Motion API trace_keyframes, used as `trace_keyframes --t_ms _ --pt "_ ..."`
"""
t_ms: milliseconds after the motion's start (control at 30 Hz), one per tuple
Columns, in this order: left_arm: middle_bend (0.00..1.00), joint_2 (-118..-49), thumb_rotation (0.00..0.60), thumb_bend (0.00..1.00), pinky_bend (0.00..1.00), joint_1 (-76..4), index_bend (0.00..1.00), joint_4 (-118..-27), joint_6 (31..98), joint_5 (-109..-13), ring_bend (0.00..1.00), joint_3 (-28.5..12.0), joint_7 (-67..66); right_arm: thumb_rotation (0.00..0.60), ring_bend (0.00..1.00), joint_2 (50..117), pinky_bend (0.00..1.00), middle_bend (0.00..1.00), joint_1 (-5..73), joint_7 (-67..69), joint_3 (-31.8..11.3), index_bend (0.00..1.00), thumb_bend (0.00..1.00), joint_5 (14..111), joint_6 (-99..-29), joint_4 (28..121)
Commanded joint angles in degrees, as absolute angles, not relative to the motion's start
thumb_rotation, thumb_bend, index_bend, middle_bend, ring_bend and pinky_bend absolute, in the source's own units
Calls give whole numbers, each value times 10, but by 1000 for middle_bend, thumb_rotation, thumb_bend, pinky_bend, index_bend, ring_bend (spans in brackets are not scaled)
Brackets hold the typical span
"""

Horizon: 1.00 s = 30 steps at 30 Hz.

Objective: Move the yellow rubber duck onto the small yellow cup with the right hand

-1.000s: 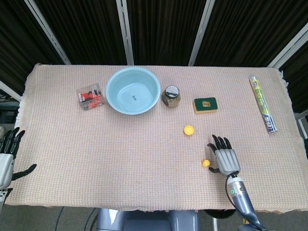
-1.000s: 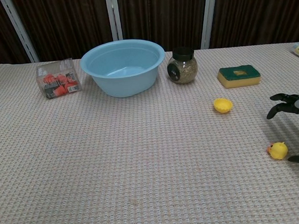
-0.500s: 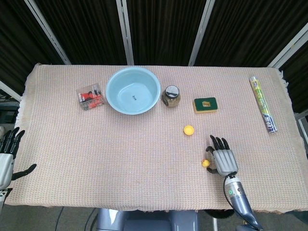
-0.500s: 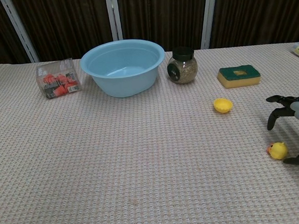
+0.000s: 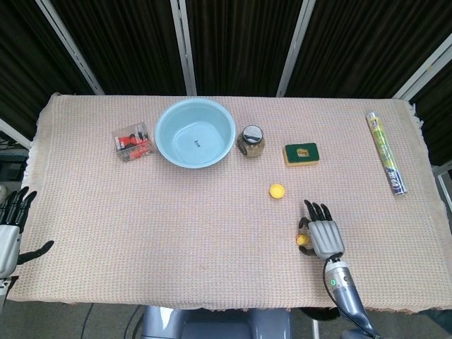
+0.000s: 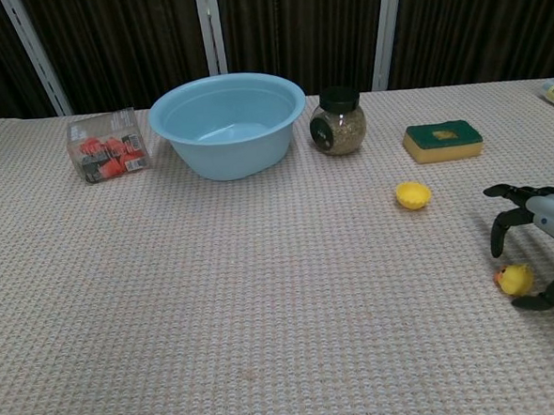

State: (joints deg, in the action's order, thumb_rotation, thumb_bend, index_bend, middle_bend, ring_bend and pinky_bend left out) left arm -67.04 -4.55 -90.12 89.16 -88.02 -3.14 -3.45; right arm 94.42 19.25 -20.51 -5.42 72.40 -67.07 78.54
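The yellow rubber duck (image 5: 302,241) (image 6: 515,279) lies on the cloth near the front right. My right hand (image 5: 323,232) (image 6: 539,238) hovers over it with fingers spread and curved down around it, the thumb low in front of the duck; nothing is gripped. The small yellow cup (image 5: 277,191) (image 6: 413,195) stands upright a short way further back and to the left of the duck. My left hand (image 5: 10,226) hangs off the table's left edge, fingers apart, holding nothing.
A light blue bowl (image 5: 195,132), a jar with a dark lid (image 5: 251,140), a green-topped sponge (image 5: 301,154) and a clear box of red items (image 5: 133,141) line the back. A foil tube (image 5: 385,152) lies at the far right.
My right hand has moved left toward the duck and lowered its fingers around it. The duck, the cup and the left hand have not moved.
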Motion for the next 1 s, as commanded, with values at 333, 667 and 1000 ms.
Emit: trace_keyframes --t_ms 333,667,1000 --pt "0 -670 600 0 198 -46 0 -902 891 -881 0 -31 -36 600 0 944 0 0 193 -199 -50 490 109 728 -669 777" --pt "0 -670 600 0 198 -46 0 -904 890 -881 0 -30 -40 600 0 939 0 0 192 -192 -50 536 117 730 -672 777" --pt "0 -670 600 0 198 -46 0 -905 890 -882 0 -30 -41 600 0 936 0 0 193 -187 -49 559 142 737 -676 777"
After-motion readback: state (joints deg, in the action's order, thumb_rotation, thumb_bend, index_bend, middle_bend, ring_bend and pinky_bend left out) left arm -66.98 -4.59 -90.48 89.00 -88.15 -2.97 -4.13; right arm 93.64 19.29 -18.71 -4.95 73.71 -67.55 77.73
